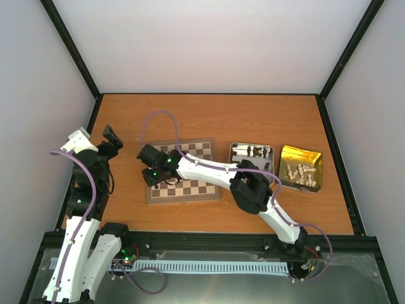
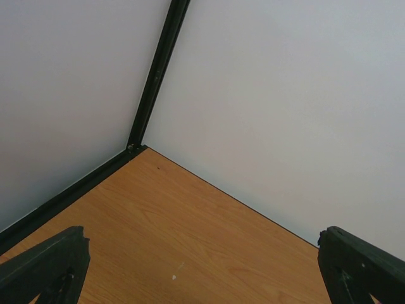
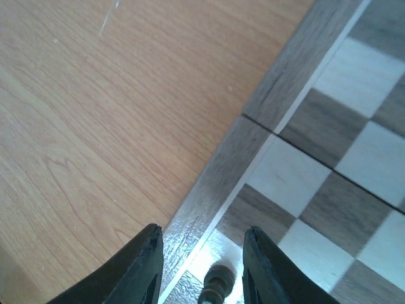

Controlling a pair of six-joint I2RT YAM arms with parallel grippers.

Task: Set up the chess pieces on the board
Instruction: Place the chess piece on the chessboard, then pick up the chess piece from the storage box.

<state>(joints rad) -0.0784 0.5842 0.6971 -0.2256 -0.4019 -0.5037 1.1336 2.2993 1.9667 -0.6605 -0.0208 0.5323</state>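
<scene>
My right claw (image 3: 200, 235) hangs unclenched above one dark chess piece (image 3: 218, 286) standing on the board (image 3: 329, 190) at its edge away from the silver tin (image 1: 251, 144) and gold tin (image 1: 311, 154), where most pieces wait unplaced.

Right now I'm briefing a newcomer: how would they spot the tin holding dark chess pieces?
Start at the chessboard mid-table. Two tins lie to its right; the silver tin is the nearer. Unlike the gold tin, it holds dark pieces, not cream pieces.

Orange-brown wooden table (image 1: 209, 114) boxed by 3 plain white walls (image 1: 209, 44) (black-framed corners).
</scene>
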